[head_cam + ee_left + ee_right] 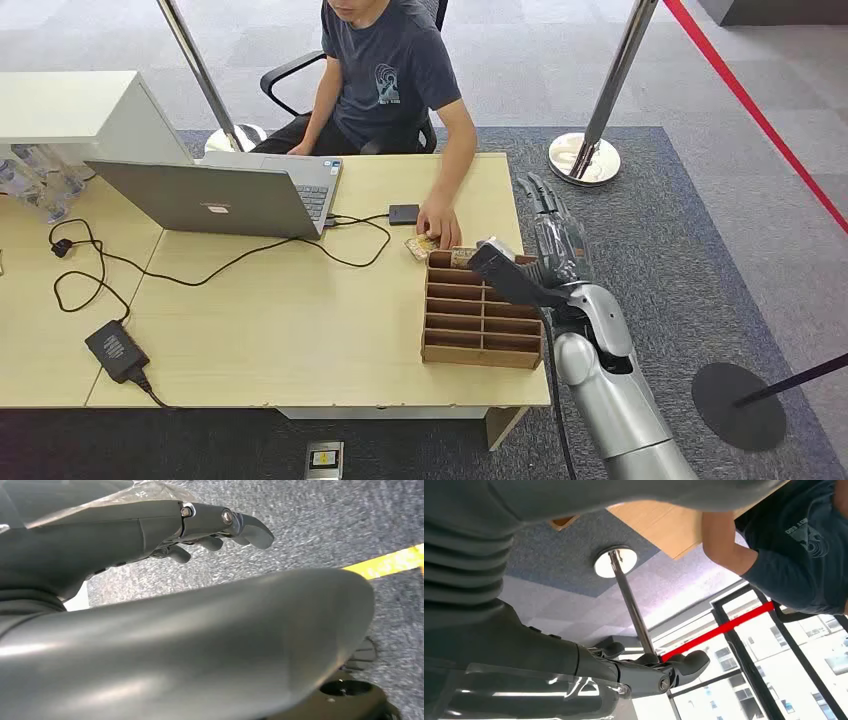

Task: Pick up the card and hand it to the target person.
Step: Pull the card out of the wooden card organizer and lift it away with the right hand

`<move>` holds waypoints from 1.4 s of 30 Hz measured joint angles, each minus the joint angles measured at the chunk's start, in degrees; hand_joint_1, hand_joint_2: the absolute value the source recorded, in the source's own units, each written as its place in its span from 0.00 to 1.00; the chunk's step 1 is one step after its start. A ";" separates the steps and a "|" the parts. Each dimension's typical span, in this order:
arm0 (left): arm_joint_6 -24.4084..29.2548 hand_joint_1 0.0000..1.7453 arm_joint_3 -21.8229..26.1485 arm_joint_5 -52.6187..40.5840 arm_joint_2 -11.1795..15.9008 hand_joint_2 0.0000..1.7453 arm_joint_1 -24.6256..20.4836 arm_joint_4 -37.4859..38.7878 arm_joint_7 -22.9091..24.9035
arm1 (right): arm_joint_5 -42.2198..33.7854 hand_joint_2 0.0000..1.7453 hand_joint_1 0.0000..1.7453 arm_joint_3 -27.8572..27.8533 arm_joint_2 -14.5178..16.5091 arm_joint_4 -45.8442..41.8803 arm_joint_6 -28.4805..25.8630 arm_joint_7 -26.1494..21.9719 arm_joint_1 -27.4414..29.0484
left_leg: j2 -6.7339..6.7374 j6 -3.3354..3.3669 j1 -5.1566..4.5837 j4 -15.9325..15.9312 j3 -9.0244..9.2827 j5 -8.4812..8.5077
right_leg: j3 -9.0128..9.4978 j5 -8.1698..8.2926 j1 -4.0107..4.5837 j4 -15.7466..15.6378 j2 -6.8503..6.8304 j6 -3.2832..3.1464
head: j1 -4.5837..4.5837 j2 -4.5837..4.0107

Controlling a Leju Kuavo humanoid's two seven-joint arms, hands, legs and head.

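A small yellowish patterned card (421, 246) lies flat on the wooden table (300, 320), just beyond the slotted wooden box (482, 312). The seated person's hand (441, 226) rests on the card. My right hand (553, 232) hovers at the table's right edge, beside the far end of the box, fingers stretched out and holding nothing. In the right wrist view my right hand (649, 671) is bare too, with the person's forearm (723, 537) beyond it. My left hand (215, 526) hangs over grey carpet, fingers loosely apart and holding nothing.
A grey laptop (215, 195), a small black box (404, 213) and looping black cables (200, 268) with a power brick (116, 350) lie on the table. A chrome stanchion (590, 140) stands on the carpet to the right. Another dark base (738, 405) sits near my right arm.
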 joint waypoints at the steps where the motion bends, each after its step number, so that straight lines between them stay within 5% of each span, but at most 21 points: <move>1: 0.03 0.00 0.00 0.00 0.06 0.00 0.08 0.00 0.09 | 0.25 1.00 0.00 0.21 -0.14 0.00 -0.12 0.13 0.00 | 0.00 0.00 0.00 0.00 0.00 0.00 | 0.00 0.00 0.00 0.00 0.00 0.00 | 0.00 0.01; 14: 0.73 0.00 0.02 0.45 1.14 0.00 0.99 0.00 -0.38 | 8.29 1.00 0.00 5.64 -1.03 0.28 -2.69 6.12 -1.36 | 0.00 -0.03 0.02 0.00 0.00 0.02 | 0.00 0.00 0.00 0.05 0.00 0.00 | 0.00 0.01; 20: 0.86 0.00 0.02 0.16 1.15 0.00 0.98 0.00 -0.28 | 16.92 1.00 0.00 8.00 0.35 1.30 -4.36 12.81 -3.07 | 0.00 -0.04 0.02 0.00 0.00 0.03 | 0.00 0.00 0.00 0.06 0.00 -0.01 | 0.00 0.01; 30: 0.69 0.00 0.00 -0.44 1.15 0.00 0.72 0.00 0.27 | 25.56 1.00 0.00 11.09 3.01 3.22 1.69 20.82 -5.49 | -0.01 -0.04 0.03 0.00 0.00 0.03 | -0.02 0.00 0.01 0.07 0.00 -0.01 | 0.00 0.02; 42: 0.39 0.00 0.02 0.01 1.15 0.00 0.87 0.00 0.49 | 23.55 1.00 0.00 12.99 4.40 2.74 7.64 20.98 -5.28 | 0.00 -0.04 0.03 0.00 -0.01 0.03 | -0.04 0.00 0.01 0.06 0.00 -0.01 | 0.00 0.02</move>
